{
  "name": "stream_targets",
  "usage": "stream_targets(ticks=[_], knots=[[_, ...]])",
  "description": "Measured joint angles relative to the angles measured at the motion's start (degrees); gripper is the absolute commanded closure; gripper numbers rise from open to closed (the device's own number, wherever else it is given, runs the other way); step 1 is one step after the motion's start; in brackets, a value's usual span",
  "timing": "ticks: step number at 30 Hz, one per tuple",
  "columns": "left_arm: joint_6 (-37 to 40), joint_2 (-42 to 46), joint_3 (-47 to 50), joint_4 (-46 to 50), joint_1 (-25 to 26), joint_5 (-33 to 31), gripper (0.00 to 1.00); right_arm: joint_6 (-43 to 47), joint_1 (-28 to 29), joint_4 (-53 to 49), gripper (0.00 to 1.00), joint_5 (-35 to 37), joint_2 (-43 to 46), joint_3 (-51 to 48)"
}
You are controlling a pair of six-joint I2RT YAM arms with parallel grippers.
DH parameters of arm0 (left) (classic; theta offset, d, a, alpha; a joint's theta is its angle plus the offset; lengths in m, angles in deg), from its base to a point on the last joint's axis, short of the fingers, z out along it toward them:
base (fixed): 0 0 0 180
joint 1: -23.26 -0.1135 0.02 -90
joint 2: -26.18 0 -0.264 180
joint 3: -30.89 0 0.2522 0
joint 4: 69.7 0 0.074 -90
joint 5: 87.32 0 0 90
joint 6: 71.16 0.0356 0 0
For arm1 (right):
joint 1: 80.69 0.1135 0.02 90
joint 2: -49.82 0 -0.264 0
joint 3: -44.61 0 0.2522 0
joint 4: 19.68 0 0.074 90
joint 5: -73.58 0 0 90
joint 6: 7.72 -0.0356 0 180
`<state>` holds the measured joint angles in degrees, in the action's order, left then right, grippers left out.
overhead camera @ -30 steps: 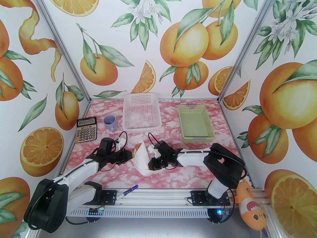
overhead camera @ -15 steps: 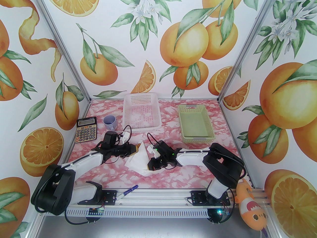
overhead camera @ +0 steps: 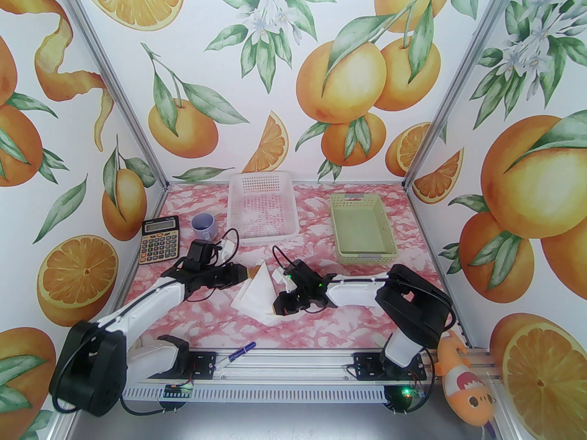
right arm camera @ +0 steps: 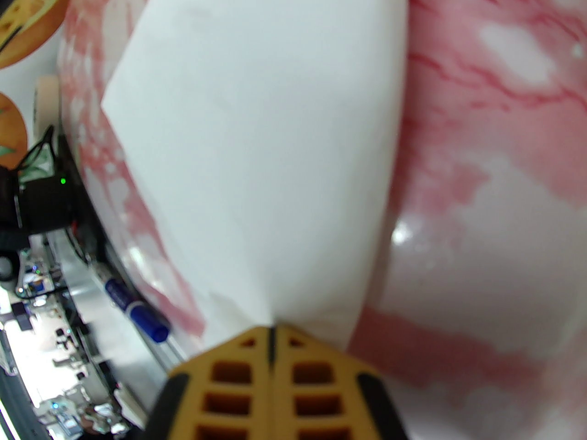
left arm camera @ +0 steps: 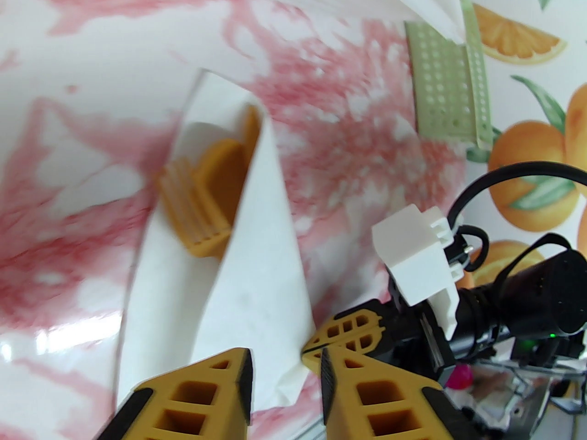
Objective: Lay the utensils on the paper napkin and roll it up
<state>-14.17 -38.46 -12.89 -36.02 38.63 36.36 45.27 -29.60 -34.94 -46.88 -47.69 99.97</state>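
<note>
1. Paper is all the right jaws have. They are pressed together on the near-right corner of the paper napkin [right arm camera: 257,131], with only a thin edge caught at their tips. A brisk pull could tear that corner or slip it free, and the fold would then fall open.
2. The left jaws stand spread with a clear gap at the napkin's left side, and nothing is pinched between them. With that side loose, I judge that the raised flap depends on the right-hand pinch alone. It may sag or flop back before a roll gets started.
3. Under the flap the utensils [left arm camera: 206,190] lie on the napkin's lower layer. The fork [left arm camera: 192,213] has its tines poking out past the fold, and the spoon [left arm camera: 227,163] is half tucked behind it. If rolling starts while they stick out or lie askew to the fold, they could slide out of the open end onto the surface [overhead camera: 321,332].
4. The sheet is thin and the surface looks glossy. A sideways drag would likely shift the whole bundle rather than wrap it, or crush the layers into a lump instead of a roll.
5. Farther out, the blue pen [overhead camera: 238,352] lies by the near rail, not far from the napkin's near corner. A sweep toward the arm bases might knock it. The white basket [overhead camera: 261,209] and green basket [overhead camera: 362,234] sit well apart at the back and look unlikely to interfere.
</note>
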Motion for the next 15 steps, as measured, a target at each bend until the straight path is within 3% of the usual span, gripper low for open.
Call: stream_targets(ticks=[6,15], knots=[[0.3,4.6,4.0,5.6,-0.5,-3.8,0.56,0.0,0.1,-0.1,1.00,0.0,0.0,0.0],[-0.1,1.4,4.3,8.8,-0.1,-8.3,0.55,0.0,0.3,-0.4,1.00,0.2,0.0,0.2]])
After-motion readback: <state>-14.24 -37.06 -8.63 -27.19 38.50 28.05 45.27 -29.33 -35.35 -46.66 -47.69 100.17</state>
